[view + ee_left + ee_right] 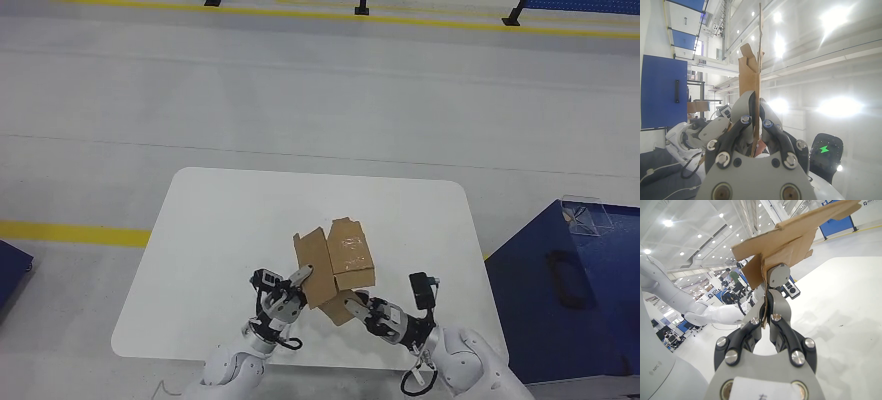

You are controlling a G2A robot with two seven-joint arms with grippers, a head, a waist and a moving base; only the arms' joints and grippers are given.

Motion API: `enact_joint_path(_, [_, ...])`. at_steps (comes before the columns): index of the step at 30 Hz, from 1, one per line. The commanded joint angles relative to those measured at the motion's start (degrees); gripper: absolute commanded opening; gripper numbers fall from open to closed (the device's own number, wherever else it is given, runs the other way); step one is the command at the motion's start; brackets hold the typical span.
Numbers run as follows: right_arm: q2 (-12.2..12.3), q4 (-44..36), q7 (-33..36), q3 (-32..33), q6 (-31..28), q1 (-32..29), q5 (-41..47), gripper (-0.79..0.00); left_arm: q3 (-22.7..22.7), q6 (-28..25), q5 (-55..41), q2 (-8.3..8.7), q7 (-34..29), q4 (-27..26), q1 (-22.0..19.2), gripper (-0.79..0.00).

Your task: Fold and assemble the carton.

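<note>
Cardboard carton over worktop.
Left end effector and right end effector each pinch its edge, carton between them.

One brown cardboard carton, held above the near part of the white rounded table, between the two grippers: left edge clamped in the left gripper, near corner in the right gripper. One blue cabinet, right of the table.
</note>
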Motion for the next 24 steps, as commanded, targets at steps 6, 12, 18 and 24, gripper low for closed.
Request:
enact_joint_path(6, [0.63,-0.02,1.90,1.43,0.45,-0.17,3.33,-0.785,-5.72,0.15,-1.46,0.78,0.74,1.74,0.87,0.000])
enact_joint_path(12, [1.78,-2.94,9.53,3.87,4.02,-1.43,4.83,-0.785,-13.02,0.84,-1.25,2.00,2.66,1.60,1.82,0.000])
enact_joint_path(18, [3.41,-9.03,21.32,6.53,6.17,-3.81,-3.02,-0.785,-16.41,4.73,2.00,2.95,0.67,-2.50,2.94,0.000])
enact_joint_path(24, [4.52,-16.06,26.80,7.92,5.76,-7.81,-6.37,-0.785,-16.33,8.77,8.28,3.68,-5.69,-6.72,3.42,0.000])
